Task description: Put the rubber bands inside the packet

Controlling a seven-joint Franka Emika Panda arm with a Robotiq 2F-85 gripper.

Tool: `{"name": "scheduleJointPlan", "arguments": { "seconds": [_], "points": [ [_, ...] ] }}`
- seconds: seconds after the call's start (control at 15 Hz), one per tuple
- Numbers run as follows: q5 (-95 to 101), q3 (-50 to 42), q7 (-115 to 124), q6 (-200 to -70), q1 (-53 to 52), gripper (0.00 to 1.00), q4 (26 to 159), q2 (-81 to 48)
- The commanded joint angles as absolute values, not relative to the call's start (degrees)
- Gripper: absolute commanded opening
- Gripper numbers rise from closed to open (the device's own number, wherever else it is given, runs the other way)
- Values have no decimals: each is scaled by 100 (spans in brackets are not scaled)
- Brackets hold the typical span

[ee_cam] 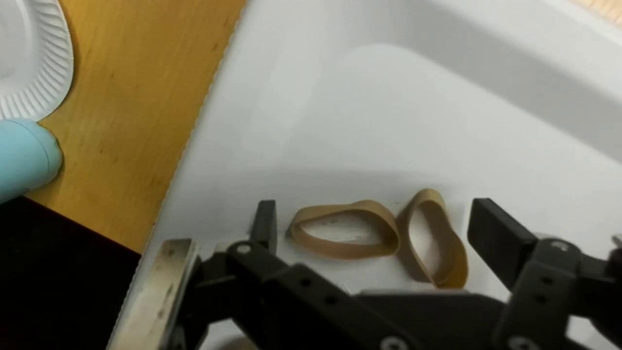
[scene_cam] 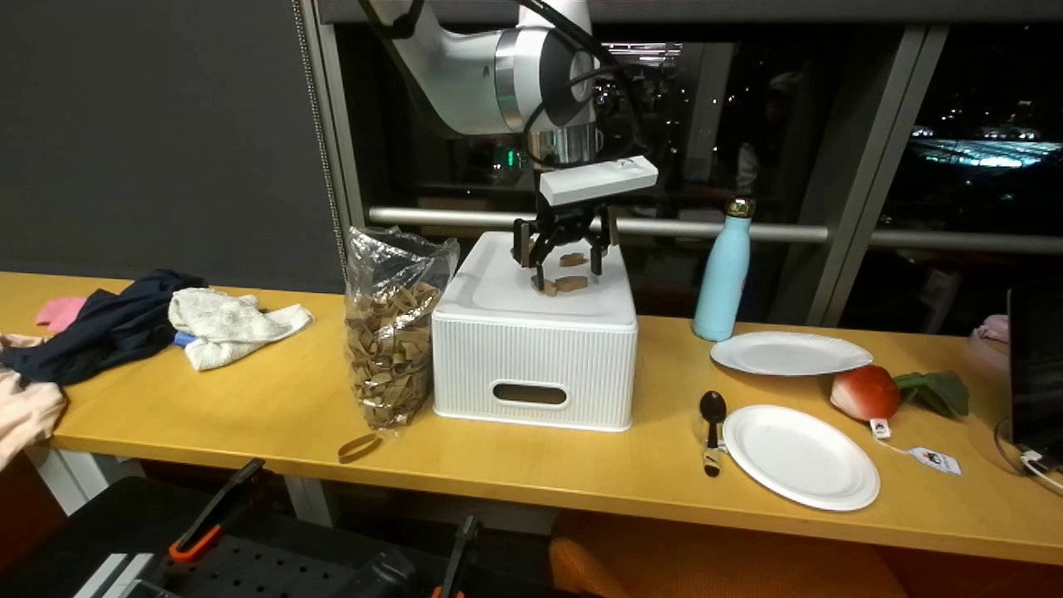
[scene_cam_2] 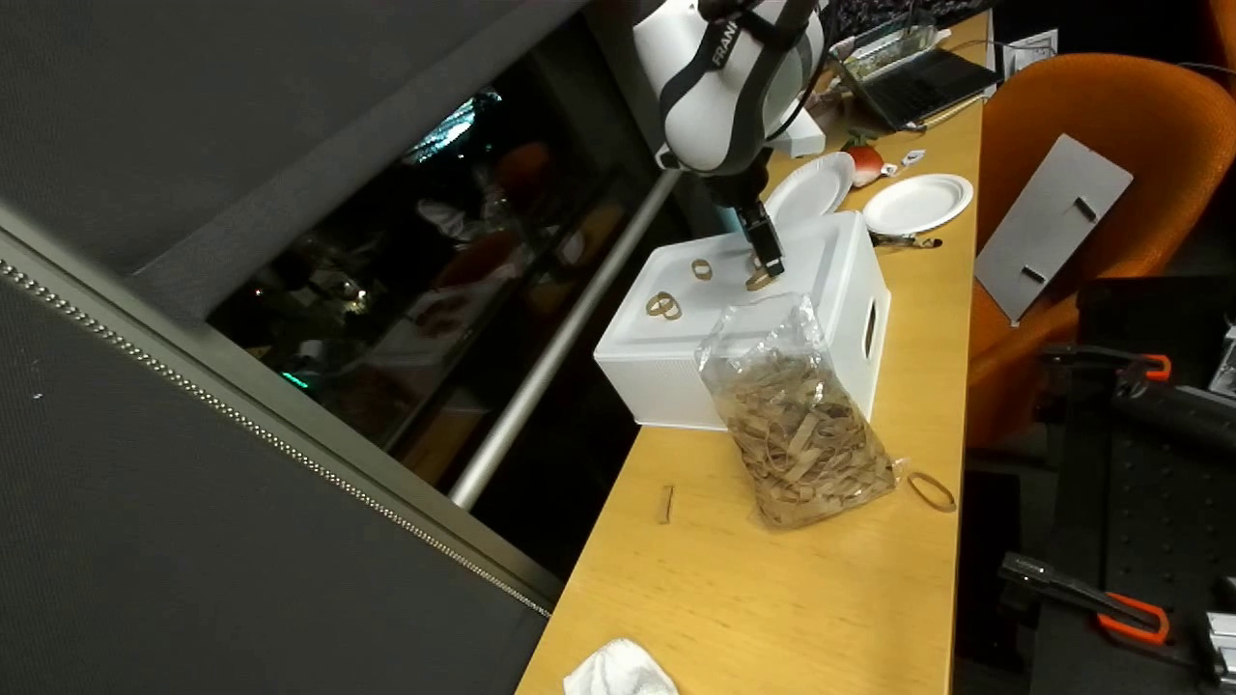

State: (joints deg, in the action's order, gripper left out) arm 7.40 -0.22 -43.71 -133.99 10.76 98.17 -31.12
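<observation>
The clear plastic packet (scene_cam: pixel 390 357), partly filled with tan rubber bands, stands against the white ribbed box (scene_cam: pixel 473 357); it also shows in an exterior view (scene_cam_2: pixel 801 439). I cannot tell whether its mouth is open. My gripper (scene_cam: pixel 568 272) is open and low over the box lid. In the wrist view the gripper (ee_cam: pixel 375 218) has its fingers apart, either side of two touching rubber bands: a left band (ee_cam: pixel 340 250) and a right band (ee_cam: pixel 451 253). More bands lie on the lid, a single one (scene_cam_2: pixel 702 269) and an overlapping group (scene_cam_2: pixel 662 306).
Loose bands lie on the table, one near the front edge (scene_cam_2: pixel 932 491) and one behind the packet (scene_cam_2: pixel 666 504). Right of the box are a blue bottle (scene_cam: pixel 722 282), white plates (scene_cam: pixel 801 457), a spoon (scene_cam: pixel 712 432) and a toy radish (scene_cam: pixel 864 393). Cloths (scene_cam: pixel 232 324) lie left.
</observation>
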Motion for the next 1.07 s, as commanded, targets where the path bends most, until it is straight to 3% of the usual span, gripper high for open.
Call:
{"name": "scheduleJointPlan", "arguments": {
  "seconds": [0.0, 0.13, 0.27, 0.47, 0.87, 1.0],
  "points": [
    [586, 86, -4536, -13201, 1176, 100, 9450, -3316],
    [577, 104, -4543, -13198, 1184, 100, 9394, -3372],
    [569, 124, -4559, -13196, 1192, 72, 9343, -3412],
    [548, 148, -4568, -13179, 1202, 49, 9302, -3449],
    [505, 240, -4614, -13078, 1169, 5, 9285, -3398],
    [459, 291, -4660, -13064, 1175, 0, 9291, -3415]
  ]
}}
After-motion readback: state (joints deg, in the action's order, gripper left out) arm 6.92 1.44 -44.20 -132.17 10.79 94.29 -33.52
